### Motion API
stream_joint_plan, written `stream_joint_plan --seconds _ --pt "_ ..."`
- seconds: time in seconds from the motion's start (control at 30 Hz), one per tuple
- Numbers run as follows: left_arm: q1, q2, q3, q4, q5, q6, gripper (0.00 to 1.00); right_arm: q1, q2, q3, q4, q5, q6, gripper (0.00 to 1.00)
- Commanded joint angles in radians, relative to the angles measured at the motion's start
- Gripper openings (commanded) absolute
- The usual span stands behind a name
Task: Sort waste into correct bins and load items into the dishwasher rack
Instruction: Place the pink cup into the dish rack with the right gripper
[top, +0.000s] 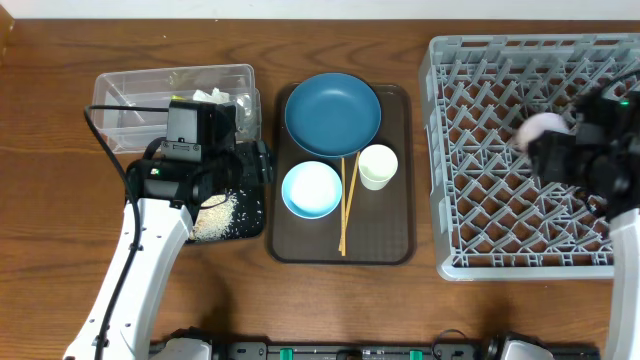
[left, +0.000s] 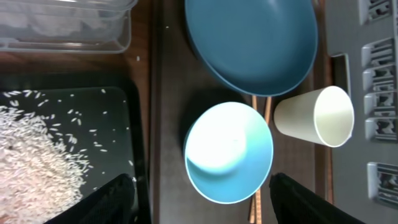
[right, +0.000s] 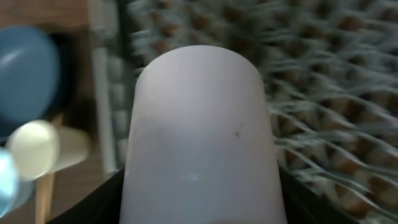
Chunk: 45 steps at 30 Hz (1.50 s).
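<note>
The right end effector (right: 202, 200) is clamped on the pink cup (right: 202, 130). Its 2 fingers press the cup's sides, and the cup points away from the wrist. From overhead, the cup hangs over the upper middle of the dishwasher rack (top: 500, 240); whether it touches the pegs cannot be told.

The left end effector (left: 200, 186) is spread wide with nothing between its fingers. It hovers over the black tray (top: 255, 205), where the rice scraps (left: 37, 155) lie in a heap. The light-blue bowl (left: 229, 152) sits just to its right on the brown serving tray (top: 395, 240).

Also on that tray are the dark-blue plate (top: 332, 113) behind the bowl, the cream cup (top: 378, 166) to the bowl's right, and the chopsticks (top: 347, 205) between bowl and cup.

The clear box (top: 130, 100) stands on the table (top: 60, 200) behind the black tray and holds white crumpled material.
</note>
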Motion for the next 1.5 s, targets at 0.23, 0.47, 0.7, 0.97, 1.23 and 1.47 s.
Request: stream_joint_plan --seconds 0.23,0.47,0.7,0.97,1.23,1.47 --pt "0.004 -0.007 0.011 -0.019 -0.034 0.016 0.73 -0.283 0.087 0.092 -0.008 0.185 0.069 0.01" --pt "0.004 -0.007 0.011 -0.025 -0.034 0.016 0.73 -0.423 0.247 0.184 -0.061 0.185 0.106 0.01" --pt "0.004 -0.007 0.011 -0.026 -0.034 0.016 0.74 -0.483 0.382 0.187 -0.068 0.185 0.114 0.01" --pt "0.004 -0.007 0.011 -0.025 -0.034 0.016 0.74 -0.515 0.493 0.186 -0.056 0.185 0.132 0.17" --pt "0.004 -0.007 0.011 -0.029 -0.034 0.016 0.74 -0.515 0.514 0.187 0.003 0.043 0.131 0.84" --pt "0.004 -0.007 0.011 -0.029 -0.034 0.016 0.74 -0.515 0.485 0.227 0.016 -0.042 0.131 0.96"
